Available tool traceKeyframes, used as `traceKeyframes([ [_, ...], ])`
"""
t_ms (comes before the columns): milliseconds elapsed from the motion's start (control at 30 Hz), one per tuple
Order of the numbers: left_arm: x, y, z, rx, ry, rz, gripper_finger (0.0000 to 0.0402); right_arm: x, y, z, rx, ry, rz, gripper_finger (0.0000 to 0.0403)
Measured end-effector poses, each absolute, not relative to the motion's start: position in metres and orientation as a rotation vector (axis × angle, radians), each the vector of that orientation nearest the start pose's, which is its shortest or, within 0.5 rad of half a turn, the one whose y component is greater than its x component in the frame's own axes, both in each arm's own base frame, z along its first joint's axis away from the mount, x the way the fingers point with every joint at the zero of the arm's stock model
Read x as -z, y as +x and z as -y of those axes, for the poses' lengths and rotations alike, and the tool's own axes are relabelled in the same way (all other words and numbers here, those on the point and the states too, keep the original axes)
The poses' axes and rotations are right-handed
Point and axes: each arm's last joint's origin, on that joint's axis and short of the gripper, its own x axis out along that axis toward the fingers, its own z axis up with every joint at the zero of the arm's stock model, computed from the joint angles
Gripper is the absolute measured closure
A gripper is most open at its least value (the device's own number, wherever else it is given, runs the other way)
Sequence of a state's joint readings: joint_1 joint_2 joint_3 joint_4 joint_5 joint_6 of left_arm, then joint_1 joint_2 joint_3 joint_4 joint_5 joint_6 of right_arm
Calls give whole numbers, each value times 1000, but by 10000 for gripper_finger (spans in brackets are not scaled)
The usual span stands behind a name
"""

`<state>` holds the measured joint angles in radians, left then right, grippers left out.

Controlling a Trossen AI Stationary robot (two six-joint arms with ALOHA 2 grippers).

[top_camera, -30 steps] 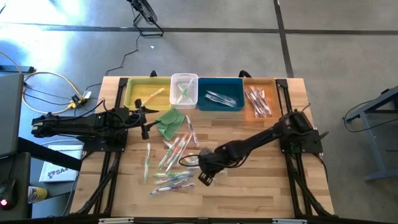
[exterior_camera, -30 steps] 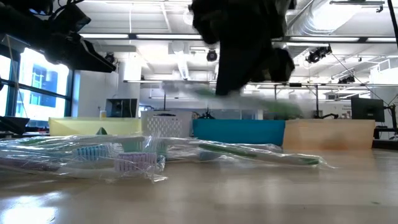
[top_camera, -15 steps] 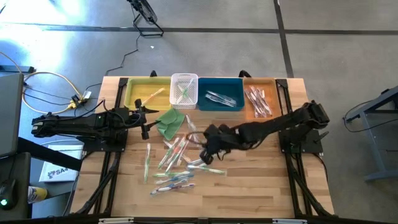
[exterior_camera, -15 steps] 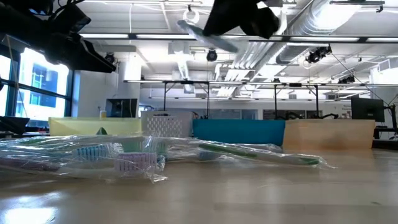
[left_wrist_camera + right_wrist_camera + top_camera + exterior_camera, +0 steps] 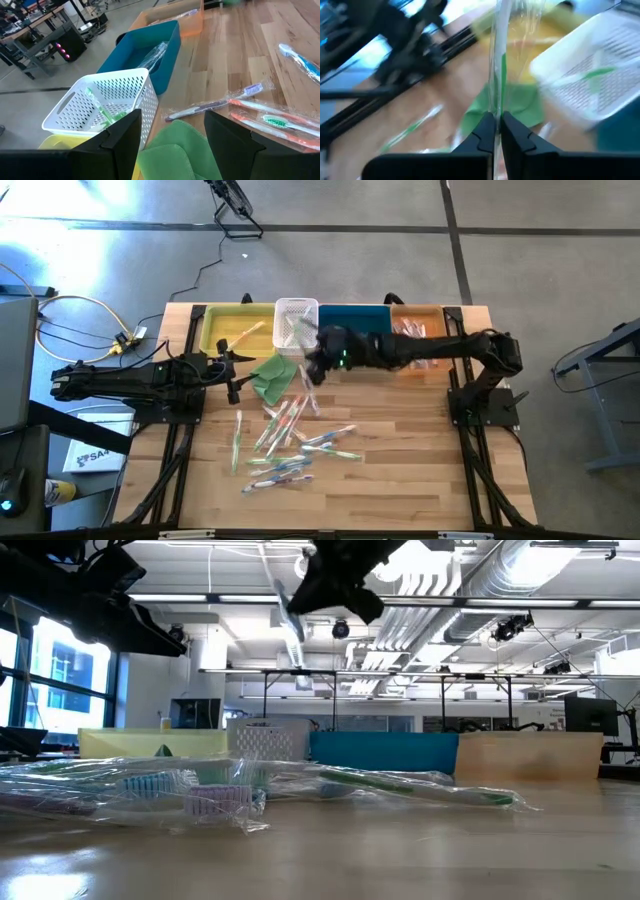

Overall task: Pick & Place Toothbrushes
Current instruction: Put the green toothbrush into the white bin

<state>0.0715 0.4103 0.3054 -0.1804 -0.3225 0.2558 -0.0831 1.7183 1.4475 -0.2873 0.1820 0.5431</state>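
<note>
The right hand (image 5: 312, 365) pinches a green-handled toothbrush (image 5: 498, 60) partway along its length. The white basket (image 5: 296, 323) lies just at its eleven o'clock. The left hand (image 5: 233, 370), spread, waits at nine o'clock.

the right arm stretches across toward the left, its pincer (image 5: 312, 358) raised high with fingers (image 5: 485, 134) pressed together. the left arm is held up and extended at its own side, its pincer (image 5: 233, 370) spread wide.

Camera layout
High looks straight down; low sits level at tabletop; wrists look close; all share the white basket (image 5: 296, 322).
</note>
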Motion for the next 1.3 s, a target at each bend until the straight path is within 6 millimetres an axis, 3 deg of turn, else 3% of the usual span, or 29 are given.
traceKeyframes([
  [100, -216, 118, -18, -355, 287, -333, 190, -305, 390, 60, 447, 483, -458, 399],
  [200, -219, 119, -18, -359, 279, -305, 190, -305, 389, 63, 428, 426, -473, 399],
  [400, -232, 125, -15, -263, 272, -146, 190, -305, 392, 45, 289, 253, -517, 399],
  [700, -257, 144, -11, -135, 281, 165, 190, -305, 395, 8, 100, 140, -535, 399],
  [867, -256, 161, -12, -100, 235, 207, 190, -311, 398, -9, 45, 39, -474, 399],
  [1000, -249, 176, -13, -89, 160, 204, 190, -318, 400, -13, 54, -48, -405, 399],
  [1300, -249, 199, -12, 6, 102, 322, 190, -316, 400, -2, 78, -81, -426, 399],
])
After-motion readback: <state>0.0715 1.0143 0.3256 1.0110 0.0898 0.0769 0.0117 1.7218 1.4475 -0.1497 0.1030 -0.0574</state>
